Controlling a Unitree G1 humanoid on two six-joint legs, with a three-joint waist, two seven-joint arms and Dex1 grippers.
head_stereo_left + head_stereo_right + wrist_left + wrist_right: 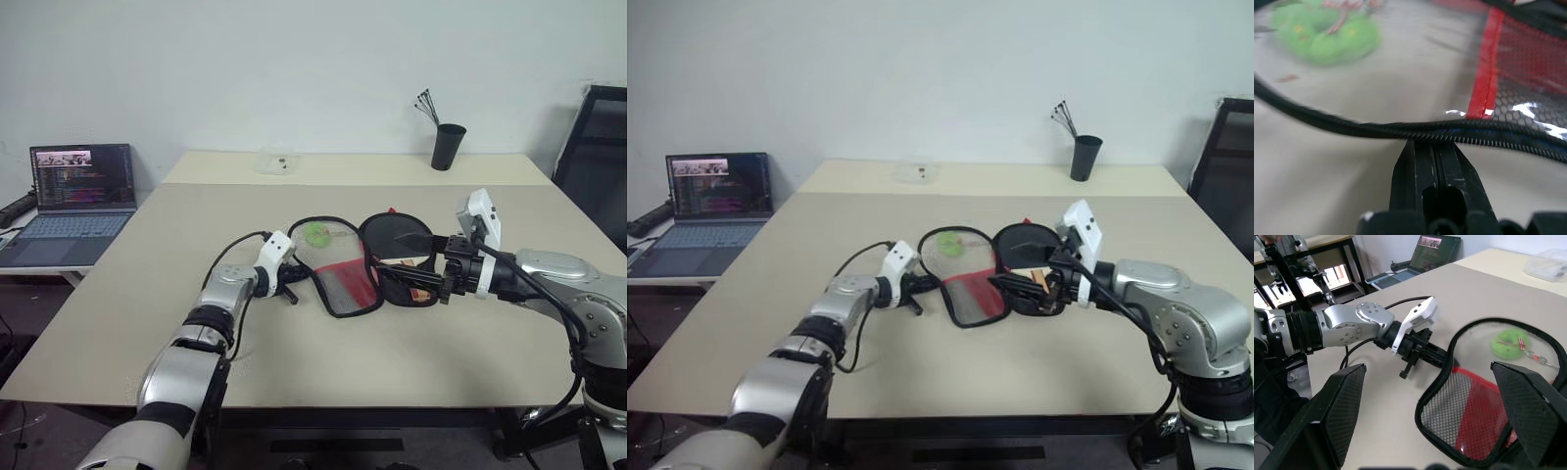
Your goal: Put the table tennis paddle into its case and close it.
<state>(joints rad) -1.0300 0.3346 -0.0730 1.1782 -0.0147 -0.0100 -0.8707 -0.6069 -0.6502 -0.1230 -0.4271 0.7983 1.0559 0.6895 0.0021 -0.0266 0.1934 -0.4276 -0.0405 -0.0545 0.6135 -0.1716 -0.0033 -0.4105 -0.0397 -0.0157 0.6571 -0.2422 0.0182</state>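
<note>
- The left gripper (pixel 294 277) is pressed together right at the zipper edge (pixel 1415 131) of the case (pixel 338 264). The left wrist view shows its two black fingers (pixel 1418 171) closed with their tips against the toothed rim; whether they truly pinch the fabric I cannot tell.
- The right gripper (pixel 416 269) is spread wide, level over the right half of the case, where the paddle (pixel 1024 245) lies with its round black face up; a bit of pale handle (pixel 421 292) shows beneath the fingers.
- The case lies open like a book in the middle of the table (pixel 147 294), its flap to the left and the paddle on the right half.
- My reading of the step: fold the flap over the paddle. To do it well, the left grip should sit on the rim itself, not the thin mesh, and lift in an arc toward the paddle, while the right hand steadies the other half or clears away.
- The risk is the limp rim slipping out of the narrow tips.
- Materials: the flap (pixel 1459 426) is soft, with black hexagonal mesh over glossy red lining and a red seam; the rim is a thin, floppy zipper cord.
- The green tag (pixel 1508 342) is a soft, rounded ring lying inside the loop of the flap.
- The tabletop is smooth, matte beige.
</note>
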